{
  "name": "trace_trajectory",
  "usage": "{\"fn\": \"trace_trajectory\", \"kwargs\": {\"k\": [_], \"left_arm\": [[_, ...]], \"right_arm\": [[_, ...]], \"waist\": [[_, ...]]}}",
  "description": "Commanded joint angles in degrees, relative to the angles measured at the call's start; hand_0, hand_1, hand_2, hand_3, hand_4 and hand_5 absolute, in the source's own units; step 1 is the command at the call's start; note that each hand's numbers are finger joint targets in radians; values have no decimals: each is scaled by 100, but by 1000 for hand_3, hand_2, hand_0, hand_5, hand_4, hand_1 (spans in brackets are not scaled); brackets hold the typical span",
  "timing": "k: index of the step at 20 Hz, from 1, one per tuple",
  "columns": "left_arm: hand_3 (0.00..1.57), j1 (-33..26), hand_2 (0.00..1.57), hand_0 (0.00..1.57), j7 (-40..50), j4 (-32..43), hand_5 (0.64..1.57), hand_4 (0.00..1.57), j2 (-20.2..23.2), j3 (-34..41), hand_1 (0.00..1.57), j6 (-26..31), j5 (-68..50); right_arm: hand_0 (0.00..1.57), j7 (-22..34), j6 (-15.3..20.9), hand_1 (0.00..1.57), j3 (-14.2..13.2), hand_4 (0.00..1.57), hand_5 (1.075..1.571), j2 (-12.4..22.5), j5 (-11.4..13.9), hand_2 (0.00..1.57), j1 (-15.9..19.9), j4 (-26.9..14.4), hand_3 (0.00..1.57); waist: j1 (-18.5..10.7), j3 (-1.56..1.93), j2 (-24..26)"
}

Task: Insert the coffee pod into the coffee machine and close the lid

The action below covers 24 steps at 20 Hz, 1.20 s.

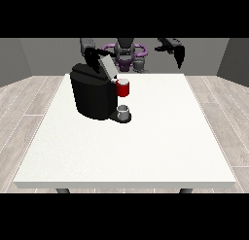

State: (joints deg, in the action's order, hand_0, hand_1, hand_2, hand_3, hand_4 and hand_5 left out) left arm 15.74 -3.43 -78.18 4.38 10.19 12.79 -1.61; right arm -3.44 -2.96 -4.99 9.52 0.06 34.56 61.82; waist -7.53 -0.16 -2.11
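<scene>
You are looking across the white table (146, 151) at the robot, which stands at the far edge. The hand at the view's left (91, 56) hangs above the back of the black coffee machine (92, 95), close to the raised grey lid (108, 65); you cannot tell how its fingers lie, since they merge with the dark machine top. Just below and to the camera side of that hand, the lid stands tilted up, not closed. A red part (123, 88) shows at the machine's front, below the lid; you cannot tell whether that is the coffee pod or the holder that takes it. Lower still, a small grey cup (123, 111) sits on the machine's base. The hand at the view's right (178, 53) is lifted well clear of the table and far from the machine, its fingers drooping straight down and holding nothing.
</scene>
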Motion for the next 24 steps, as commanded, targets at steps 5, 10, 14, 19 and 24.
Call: {"fn": "trace_trajectory", "kwargs": {"k": [5,10,14,19,24], "left_arm": [[0,158,0,0,-74,75,1571,0,122,2,0,-188,7],[0,-293,0,0,-114,-214,1571,0,52,-204,0,-118,49],[0,-171,0,0,-192,59,1571,0,100,-105,0,-146,-37],[0,13,0,0,2,289,1571,131,196,-2,0,-307,-7],[0,-51,0,0,-30,62,1571,148,247,-84,0,-202,-79]], "right_arm": [[0,-49,-130,0,104,0,1571,-126,83,0,336,-283,0],[0,-309,93,0,103,0,1571,-158,290,0,315,-497,0],[0,141,-196,0,210,114,1571,-194,172,0,613,-325,0],[0,489,30,0,494,61,1571,-404,505,0,1045,-278,0],[0,-51,-11,0,422,124,1571,-220,739,0,1080,-591,0]], "waist": [[130,16,-214],[-158,16,-208],[108,15,-90],[99,14,-19],[-85,16,-196]]}}
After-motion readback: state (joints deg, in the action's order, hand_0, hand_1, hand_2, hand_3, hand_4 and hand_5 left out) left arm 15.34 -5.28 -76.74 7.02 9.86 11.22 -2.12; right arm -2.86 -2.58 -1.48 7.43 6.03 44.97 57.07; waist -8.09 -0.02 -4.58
